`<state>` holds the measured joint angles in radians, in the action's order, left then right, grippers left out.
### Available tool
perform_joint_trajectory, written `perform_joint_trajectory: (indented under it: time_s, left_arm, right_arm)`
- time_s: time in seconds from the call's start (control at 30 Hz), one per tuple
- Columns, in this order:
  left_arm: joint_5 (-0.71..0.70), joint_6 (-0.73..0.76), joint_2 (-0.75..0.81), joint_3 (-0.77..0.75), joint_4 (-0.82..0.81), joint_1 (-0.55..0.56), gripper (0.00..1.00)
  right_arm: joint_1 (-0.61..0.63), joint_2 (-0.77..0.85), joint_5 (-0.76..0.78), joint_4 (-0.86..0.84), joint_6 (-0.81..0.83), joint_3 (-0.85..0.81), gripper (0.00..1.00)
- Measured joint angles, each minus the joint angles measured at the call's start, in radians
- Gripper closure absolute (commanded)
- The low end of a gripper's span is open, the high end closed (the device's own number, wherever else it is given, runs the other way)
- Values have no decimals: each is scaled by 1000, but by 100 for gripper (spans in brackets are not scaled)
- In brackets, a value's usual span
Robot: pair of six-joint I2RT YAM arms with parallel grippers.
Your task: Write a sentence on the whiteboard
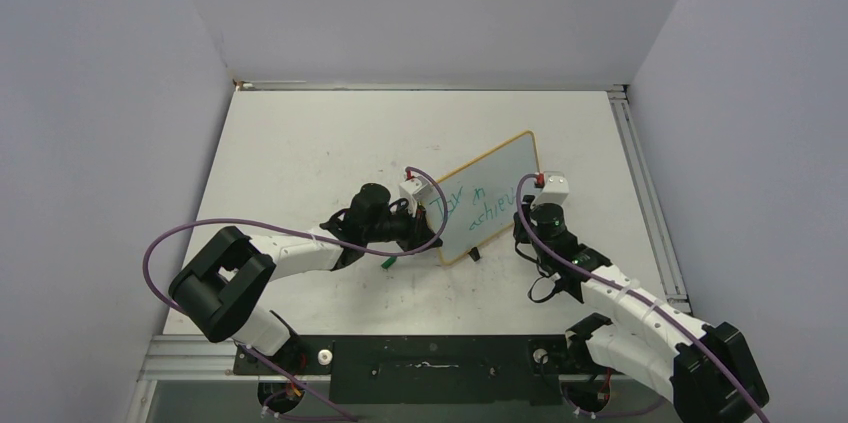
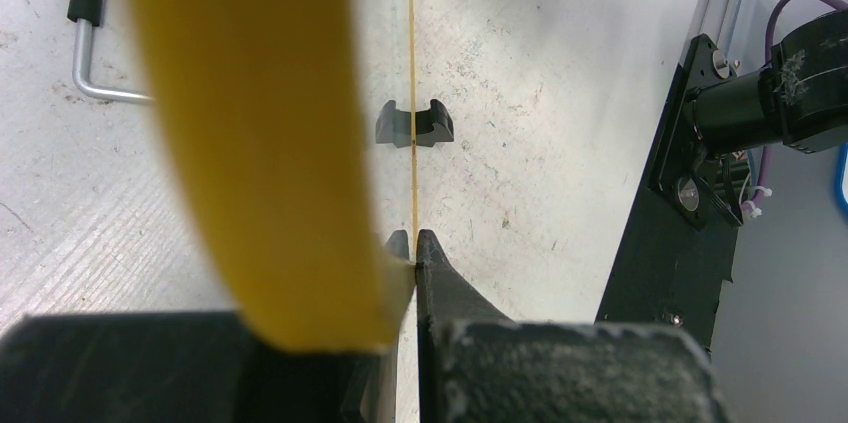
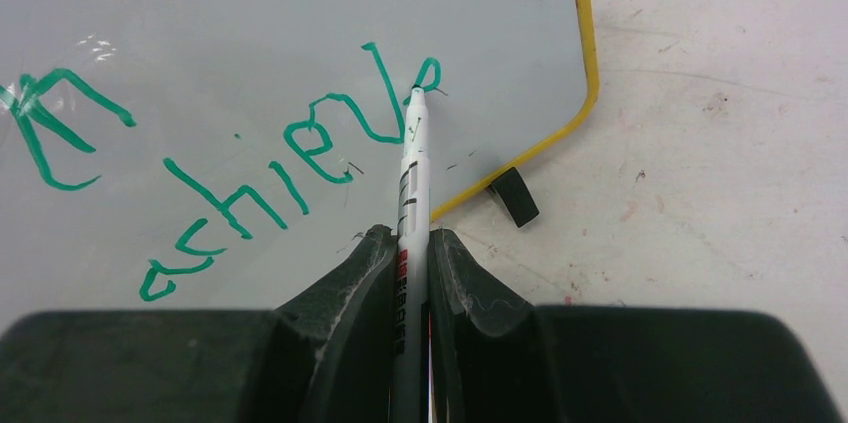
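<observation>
Right wrist view: the right gripper is closed on the barrel of a slim white marker, whose tip touches the whiteboard at the last green letter of the sentence – so far it reads roughly "Joy in achieve".

The board stands tilted on the table, a little right of centre, with one black foot showing under its near edge.

Across from it, the left gripper pinches the board's yellow rim at the left end, jaws closed flat on the thin edge.

The panel looks thin, light and stiff, with a glossy face. On such small feet it would likely skid or tip under pen pressure, so the rim is the sensible hold – never the written face, where wet ink could smear. The marker is smooth and narrow; a firm mid-barrel grip should stop it twisting.
</observation>
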<state>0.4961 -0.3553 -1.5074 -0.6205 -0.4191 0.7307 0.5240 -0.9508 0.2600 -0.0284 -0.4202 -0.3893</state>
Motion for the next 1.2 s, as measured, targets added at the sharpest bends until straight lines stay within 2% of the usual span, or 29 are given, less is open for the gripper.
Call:
perform_joint_trajectory:
  time_s: [1.2]
  left_arm:
    - [0,0,0,0,0,0,100]
  right_arm:
    - [1,-20,38,33,-40,12,95]
